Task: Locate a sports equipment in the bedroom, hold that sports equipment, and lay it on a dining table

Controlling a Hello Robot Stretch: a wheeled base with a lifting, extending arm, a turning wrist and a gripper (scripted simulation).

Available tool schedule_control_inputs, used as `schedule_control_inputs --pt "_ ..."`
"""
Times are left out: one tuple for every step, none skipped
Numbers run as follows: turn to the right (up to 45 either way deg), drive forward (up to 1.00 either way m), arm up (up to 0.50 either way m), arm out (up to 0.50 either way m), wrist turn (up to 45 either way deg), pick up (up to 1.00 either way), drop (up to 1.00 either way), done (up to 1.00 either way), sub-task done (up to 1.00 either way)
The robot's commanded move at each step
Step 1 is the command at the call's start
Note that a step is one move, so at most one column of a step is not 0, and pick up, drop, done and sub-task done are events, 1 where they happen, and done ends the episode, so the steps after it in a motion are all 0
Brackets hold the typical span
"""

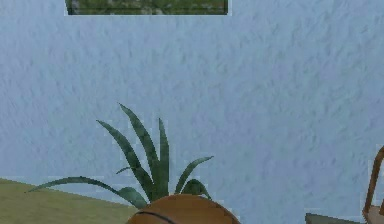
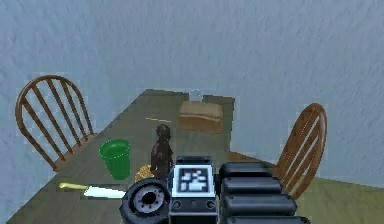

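In the arm side view a dark wooden dining table point(image 2: 140, 115) runs away from me. My arm's bar rises from the bottom edge, with a white marker square point(image 2: 193, 180) at its end. The gripper point(image 2: 146, 198) is a dark round body left of it, over the table's near end. A small yellowish thing point(image 2: 146, 172) lies just behind it, so I cannot tell whether the gripper holds anything. In the forward view an orange rounded thing with a dark curved line point(image 1: 185, 211) sits at the bottom edge, under a plant.
On the table stand a green cup point(image 2: 116, 158), a dark figurine point(image 2: 160, 152), a loaf of bread and a knife point(image 2: 92, 190). Wooden chairs flank it at left point(image 2: 52, 115) and right point(image 2: 302, 148). Ahead are a leafy plant point(image 1: 150, 160), a blue wall and a picture point(image 1: 147, 6).
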Motion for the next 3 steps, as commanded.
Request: schedule_control_inputs --pt "0.0 0.0 0.0 0.48 0.0 0.0 0.0 0.0 0.0" --pt "0.0 0.0 0.0 0.0 45.0 0.0 0.0 0.0 0.0" --pt "0.0 0.0 0.0 0.0 45.0 0.0 0.0 0.0 0.0"
